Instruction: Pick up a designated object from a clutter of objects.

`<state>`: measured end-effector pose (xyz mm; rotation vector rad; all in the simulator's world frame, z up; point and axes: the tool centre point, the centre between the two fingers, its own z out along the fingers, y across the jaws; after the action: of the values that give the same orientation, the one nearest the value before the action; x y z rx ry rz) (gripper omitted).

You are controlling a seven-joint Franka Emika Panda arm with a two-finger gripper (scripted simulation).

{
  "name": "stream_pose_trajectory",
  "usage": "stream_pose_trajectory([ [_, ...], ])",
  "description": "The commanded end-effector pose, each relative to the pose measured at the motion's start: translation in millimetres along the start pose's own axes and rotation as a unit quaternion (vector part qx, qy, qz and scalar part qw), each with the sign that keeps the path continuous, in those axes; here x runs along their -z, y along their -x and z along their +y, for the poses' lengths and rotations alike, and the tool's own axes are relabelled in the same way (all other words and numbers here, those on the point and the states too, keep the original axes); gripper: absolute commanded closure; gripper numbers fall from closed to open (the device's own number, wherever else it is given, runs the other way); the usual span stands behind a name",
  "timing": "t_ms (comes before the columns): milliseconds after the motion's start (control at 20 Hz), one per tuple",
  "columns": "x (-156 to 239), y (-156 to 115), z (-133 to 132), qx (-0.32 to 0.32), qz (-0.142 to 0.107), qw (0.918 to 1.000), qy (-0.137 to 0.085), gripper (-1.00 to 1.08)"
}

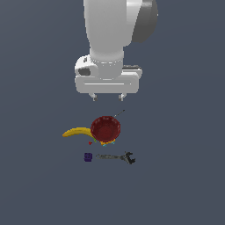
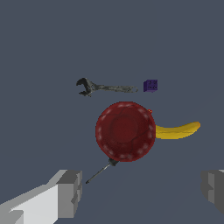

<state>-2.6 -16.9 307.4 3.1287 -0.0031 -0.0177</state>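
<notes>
The screwdriver's thin dark shaft point(image 1: 119, 113) point(image 2: 98, 173) sticks out from under the dark red scalloped bowl point(image 1: 106, 128) point(image 2: 125, 131); only a dark stub of its handle shows at the bowl's rim, the rest is hidden. My gripper point(image 1: 107, 97) point(image 2: 142, 190) hangs open above the floor, just behind the bowl in the exterior view, holding nothing. Its fingertips point(image 2: 70, 192) stand wide apart, and the shaft's tip lies close to one of them in the wrist view.
A yellow banana point(image 1: 77, 131) point(image 2: 177, 131) touches the bowl on the exterior view's left. In front lie a dark grey wrench point(image 1: 116, 157) point(image 2: 103, 87) and a tiny purple cube point(image 1: 88, 157) point(image 2: 150, 85). An orange speckled lump point(image 1: 106, 143) peeks from under the bowl's front rim.
</notes>
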Motion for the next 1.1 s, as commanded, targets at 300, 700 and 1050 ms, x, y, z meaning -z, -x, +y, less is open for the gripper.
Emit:
stream_pose_trajectory([
  [300,-5,3,-6,0.011,-0.011,0.9998,0.009,-0.92],
  [700,-7,4,-8,0.016,-0.015,0.9997,0.013,-0.92],
  [1050,-17,5,-10,0.0,-0.015,0.9998,0.012,-0.92],
])
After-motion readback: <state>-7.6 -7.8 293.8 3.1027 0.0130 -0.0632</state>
